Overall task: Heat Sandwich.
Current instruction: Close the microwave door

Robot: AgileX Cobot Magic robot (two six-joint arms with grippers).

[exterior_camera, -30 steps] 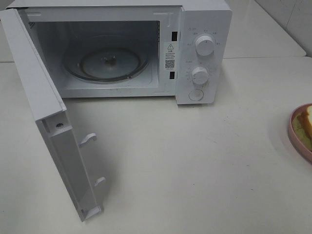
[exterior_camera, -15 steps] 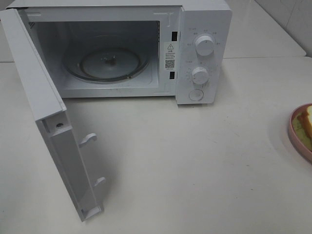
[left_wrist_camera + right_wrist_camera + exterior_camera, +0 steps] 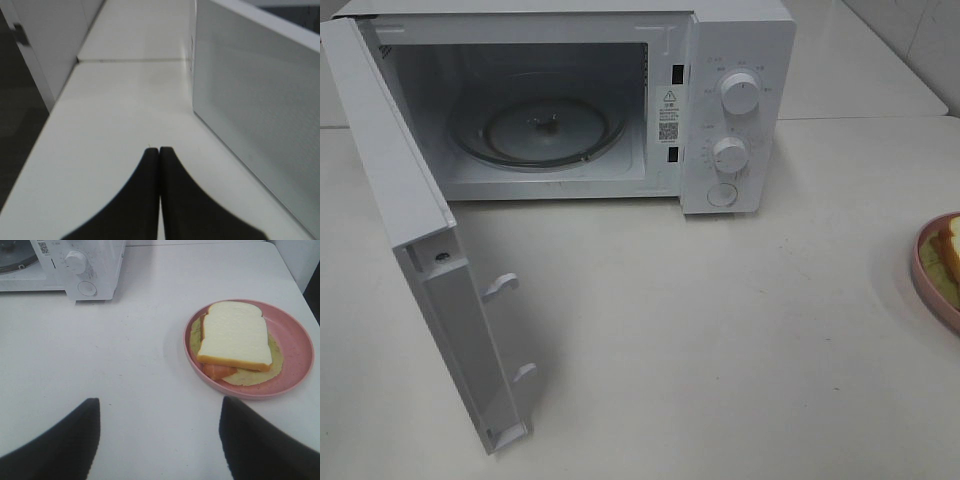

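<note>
- The microwave (image 3: 570, 105) stands with its door (image 3: 425, 260) swung wide and its glass turntable (image 3: 540, 128) bare, so the opening part looks done.
- Still left, as I judge it: carry the food in, shut the door, set the dials.
- The sandwich (image 3: 234, 335) lies on the pink plate (image 3: 295, 347) on the worktop (image 3: 720, 340), well apart from the oven, off to my right side.
- It looks like square white bread with a tan crust, an orange-pink piece poking out, and a pale yellow-green layer spread beneath.
- My right claw (image 3: 160, 432) hangs with its fingers wide apart, near the plate, gripping nothing.
- My left claw (image 3: 159, 165) has its fingers pressed together, empty, beside the door.
</note>
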